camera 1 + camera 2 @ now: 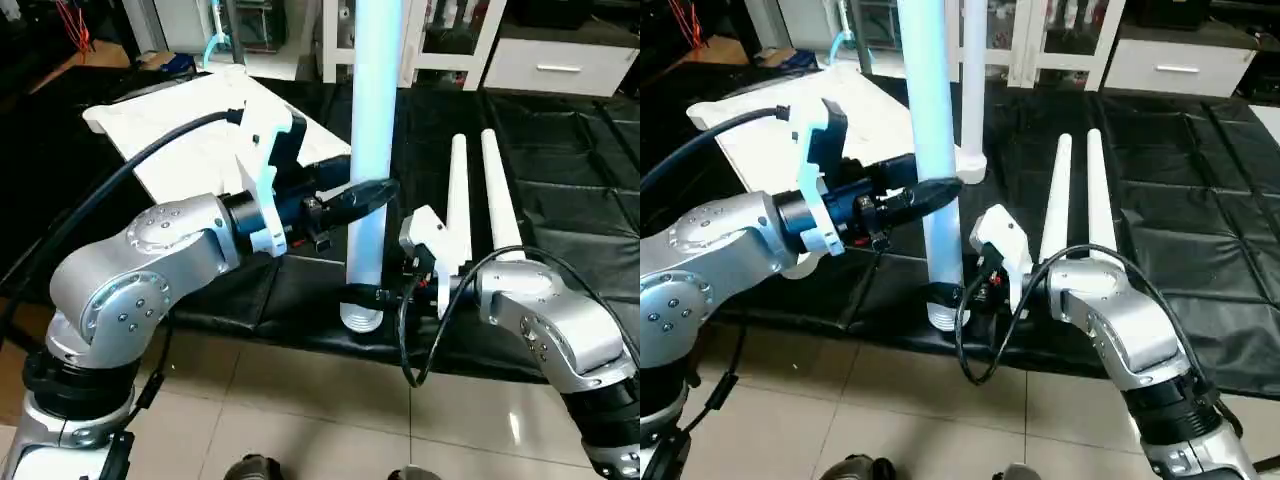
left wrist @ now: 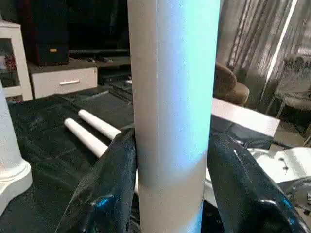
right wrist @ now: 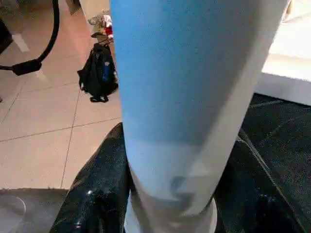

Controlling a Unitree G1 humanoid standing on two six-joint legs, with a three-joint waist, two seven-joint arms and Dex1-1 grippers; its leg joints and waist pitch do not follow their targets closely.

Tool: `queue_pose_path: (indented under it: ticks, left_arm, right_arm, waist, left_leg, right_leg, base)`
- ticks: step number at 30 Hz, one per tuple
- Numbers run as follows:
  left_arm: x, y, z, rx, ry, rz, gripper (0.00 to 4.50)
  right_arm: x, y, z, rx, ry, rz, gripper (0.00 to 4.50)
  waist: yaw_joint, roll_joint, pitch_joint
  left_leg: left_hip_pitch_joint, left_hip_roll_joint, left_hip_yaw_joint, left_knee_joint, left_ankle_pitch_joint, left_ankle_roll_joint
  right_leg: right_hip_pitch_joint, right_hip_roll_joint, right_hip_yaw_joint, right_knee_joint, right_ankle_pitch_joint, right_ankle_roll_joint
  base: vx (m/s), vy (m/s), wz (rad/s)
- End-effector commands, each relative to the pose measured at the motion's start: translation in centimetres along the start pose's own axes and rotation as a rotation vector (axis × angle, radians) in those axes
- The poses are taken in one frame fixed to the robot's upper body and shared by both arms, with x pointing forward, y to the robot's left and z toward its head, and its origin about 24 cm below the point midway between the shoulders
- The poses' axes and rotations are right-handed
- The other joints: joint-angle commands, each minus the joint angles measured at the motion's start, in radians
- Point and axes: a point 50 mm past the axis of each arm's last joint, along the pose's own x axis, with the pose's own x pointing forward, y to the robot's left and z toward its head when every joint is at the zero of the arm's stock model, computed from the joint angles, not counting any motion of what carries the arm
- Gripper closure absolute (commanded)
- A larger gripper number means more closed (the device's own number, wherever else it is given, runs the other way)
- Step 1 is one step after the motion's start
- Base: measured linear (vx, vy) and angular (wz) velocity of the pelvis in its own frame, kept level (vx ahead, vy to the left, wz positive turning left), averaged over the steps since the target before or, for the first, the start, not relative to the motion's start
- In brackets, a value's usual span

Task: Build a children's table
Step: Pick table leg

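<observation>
While the upright leg (image 1: 372,150) runs off the top edge, left gripper (image 1: 366,194) and right gripper (image 1: 372,296) both clamp it, far fingers hidden behind.

White leg (image 1: 375,150) blue-tinted; white tabletop (image 1: 170,125); black quilted mat (image 1: 560,180); beige floor tiles (image 1: 300,420).

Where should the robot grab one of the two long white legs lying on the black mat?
Probably around the middle of the long white tapered plastic leg, coming down from above. It lies flat on the black mat with a second leg close beside it, so fingers fit best across its round sides.
</observation>
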Motion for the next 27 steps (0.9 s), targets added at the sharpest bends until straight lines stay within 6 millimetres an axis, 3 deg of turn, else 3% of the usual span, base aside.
queue_pose_path:
  ticks: [1, 4, 15, 17, 18, 21, 22, 23, 24, 25, 27]
  left_arm:
    - [0.0, -0.2, 0.6, 0.017, -0.028, -0.019, 2.08]
    - [-0.2, -0.1, 0.7, 0.008, -0.048, -0.02, 2.08]
    - [-2.4, -0.5, 1.7, -0.1, -0.184, -0.124, 2.08]
    - [-2.6, 0.1, 1.2, -0.089, -0.164, -0.049, 2.08]
    - [-3.0, 1.1, 0.7, -0.075, -0.148, 0.066, 2.08]
    - [-4.3, 3.2, -0.6, -0.06, -0.163, 0.364, 2.08]
    - [-4.8, 3.7, -1.4, -0.054, -0.156, 0.476, 2.08]
    - [-4.9, 3.7, -1.5, -0.056, -0.151, 0.491, 2.08]
    - [-6.2, 4.3, -3.7, -0.068, -0.073, 0.705, 2.08]
    - [-6.9, 4.3, -4.6, -0.068, -0.04, 0.788, 2.08]
    - [-7.9, 3.9, -5.4, -0.04, -0.043, 0.884, 2.08]
  right_arm:
    - [-0.3, 0.1, 0.4, -0.016, -0.005, 0.008, 2.61]
    - [-0.3, 0.0, 0.7, -0.02, -0.029, -0.006, 2.61]
    - [-1.6, -1.9, 2.9, 0.056, -0.258, -0.165, 2.62]
    - [-1.8, -2.0, 3.0, 0.06, -0.268, -0.185, 2.62]
    - [-2.0, -2.0, 2.9, 0.06, -0.268, -0.211, 2.62]
    - [-2.3, -2.2, 2.0, 0.049, -0.229, -0.3, 2.62]
    - [-2.3, -2.5, 1.8, 0.049, -0.236, -0.367, 2.62]
    - [-2.3, -2.5, 1.8, 0.048, -0.24, -0.374, 2.62]
    - [-2.3, -2.8, 1.9, 0.031, -0.295, -0.473, 2.62]
    - [-2.1, -2.7, 2.0, 0.011, -0.306, -0.492, 2.62]
    - [-1.9, -2.3, 2.0, -0.004, -0.299, -0.491, 2.62]
  waist:
    - [0.001, -0.003, -0.084]
    - [0.002, 0.002, -0.084]
    - [0.001, 0.0, -0.084]
    - [-0.001, 0.002, -0.08]
    - [-0.001, 0.008, -0.079]
    - [-0.007, 0.003, -0.077]
    - [-0.007, 0.008, -0.076]
    - [-0.007, 0.008, -0.076]
    - [-0.014, 0.006, -0.074]
    - [-0.02, 0.004, -0.073]
    - [-0.023, 0.003, -0.078]
  left_leg:
    - [0.038, 0.01, -0.011, -0.076, -0.285, -0.033]
    - [0.041, 0.011, -0.012, -0.076, -0.302, -0.038]
    - [0.043, 0.01, -0.01, -0.08, -0.326, -0.05]
    - [0.043, 0.01, -0.01, -0.082, -0.336, -0.052]
    - [0.043, 0.011, -0.012, -0.084, -0.342, -0.055]
    - [0.038, 0.011, -0.013, -0.085, -0.343, -0.061]
    - [0.038, 0.011, -0.015, -0.086, -0.339, -0.065]
    - [0.038, 0.011, -0.015, -0.086, -0.339, -0.065]
    - [0.033, 0.013, -0.016, -0.089, -0.347, -0.069]
    - [0.033, 0.012, -0.016, -0.09, -0.354, -0.064]
    - [0.036, 0.012, -0.018, -0.09, -0.341, -0.053]
  right_leg:
    - [0.034, 0.002, 0.003, -0.073, -0.216, -0.203]
    - [0.032, 0.002, 0.003, -0.073, -0.225, -0.204]
    - [0.027, 0.003, 0.003, -0.075, -0.256, -0.203]
    - [0.027, 0.004, 0.003, -0.078, -0.263, -0.188]
    - [0.027, 0.003, 0.002, -0.078, -0.273, -0.175]
    - [0.029, 0.002, 0.005, -0.087, -0.299, -0.127]
    - [0.025, 0.002, 0.005, -0.089, -0.31, -0.119]
    - [0.025, 0.002, 0.005, -0.089, -0.31, -0.119]
    - [0.025, 0.002, 0.003, -0.09, -0.311, -0.106]
    - [0.023, 0.002, 0.001, -0.094, -0.323, -0.094]
    - [0.025, 0.005, 0.0, -0.098, -0.322, -0.087]
  base:
    - [0.0, 0.0, 0.0]
    - [0.0, 0.0, 0.0]
    - [0.0, 0.0, 0.0]
    - [0.0, 0.0, 0.0]
    - [0.0, 0.0, 0.0]
    - [0.0, 0.0, 0.0]
    - [0.0, 0.0, 0.0]
    - [0.0, 0.0, 0.0]
    - [0.0, 0.0, 0.0]
    - [0.0, 0.0, 0.0]
    - [0.0, 0.0, 0.0]
